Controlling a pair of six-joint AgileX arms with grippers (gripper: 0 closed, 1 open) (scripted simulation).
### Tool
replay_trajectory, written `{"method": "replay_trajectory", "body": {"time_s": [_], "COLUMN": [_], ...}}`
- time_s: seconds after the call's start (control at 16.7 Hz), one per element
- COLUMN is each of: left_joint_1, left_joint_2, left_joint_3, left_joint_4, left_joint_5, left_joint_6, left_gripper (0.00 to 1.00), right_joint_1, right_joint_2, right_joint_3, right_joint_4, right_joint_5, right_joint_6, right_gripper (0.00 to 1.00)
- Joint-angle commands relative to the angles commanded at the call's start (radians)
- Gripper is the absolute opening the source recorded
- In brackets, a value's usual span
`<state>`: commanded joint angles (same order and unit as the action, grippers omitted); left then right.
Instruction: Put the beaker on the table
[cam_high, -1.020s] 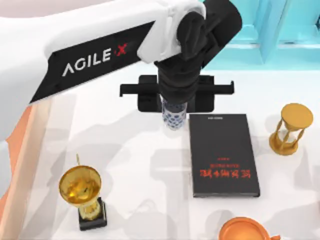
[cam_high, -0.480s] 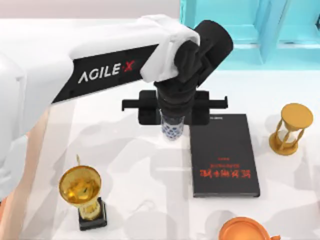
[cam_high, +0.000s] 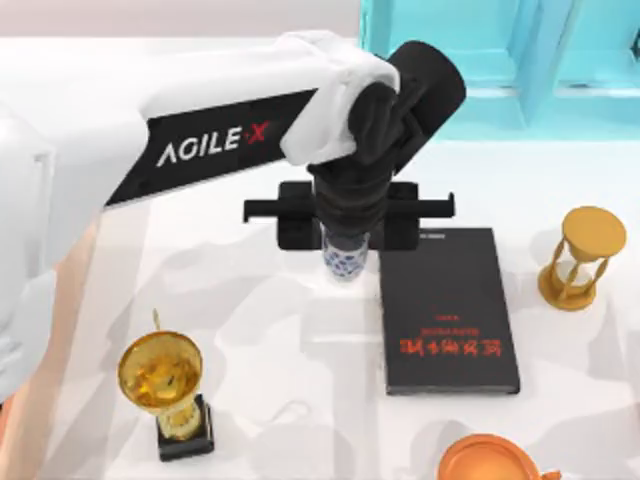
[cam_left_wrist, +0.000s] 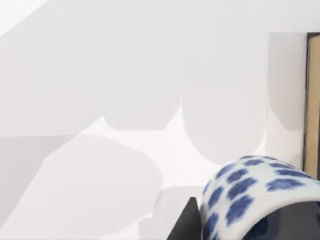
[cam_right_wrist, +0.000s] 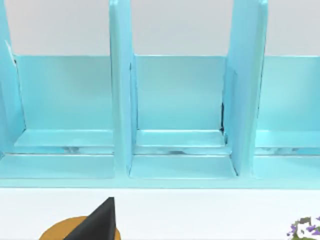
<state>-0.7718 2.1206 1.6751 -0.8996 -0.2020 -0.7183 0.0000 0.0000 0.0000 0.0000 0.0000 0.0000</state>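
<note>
**Beaker held low over the tabletop, release still to come**

The beaker (cam_high: 346, 258) hung just above centre in the top view, directly under the left gripper (cam_high: 346, 240), which was clamped on its upper part so that only the blue-patterned lower half showed below the black fingers. You had it over bare white table (cam_high: 280, 310), just left of the black book (cam_high: 447, 310). In the left wrist view the beaker (cam_left_wrist: 260, 200) filled the lower right corner, with one dark finger (cam_left_wrist: 186, 225) beside it and the table (cam_left_wrist: 125, 75) beyond.

By my reading, you were in the lowering step; whether the base already touched the surface I could not tell. The next move called for a straight, short descent until it sat flat, then parting the fingers and lifting clear without tipping it toward the book.

Your right arm sat parked facing the blue shelf (cam_right_wrist: 180, 115); whether its fingers were parted I could not tell.
</note>
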Motion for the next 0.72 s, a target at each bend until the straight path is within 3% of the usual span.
{"method": "replay_trajectory", "body": {"time_s": [0.36,0.72], "left_joint_1": [0.000,0.000], "left_joint_2": [0.000,0.000], "left_joint_3": [0.000,0.000], "left_joint_4": [0.000,0.000], "left_joint_5": [0.000,0.000], "left_joint_6": [0.000,0.000], "left_gripper": [0.98,1.00], "right_joint_1": [0.000,0.000], "right_joint_2": [0.000,0.000], "right_joint_3": [0.000,0.000], "right_joint_4": [0.000,0.000], "right_joint_5": [0.000,0.000], "right_joint_6": [0.000,0.000], "right_gripper": [1.00,1.00]}}
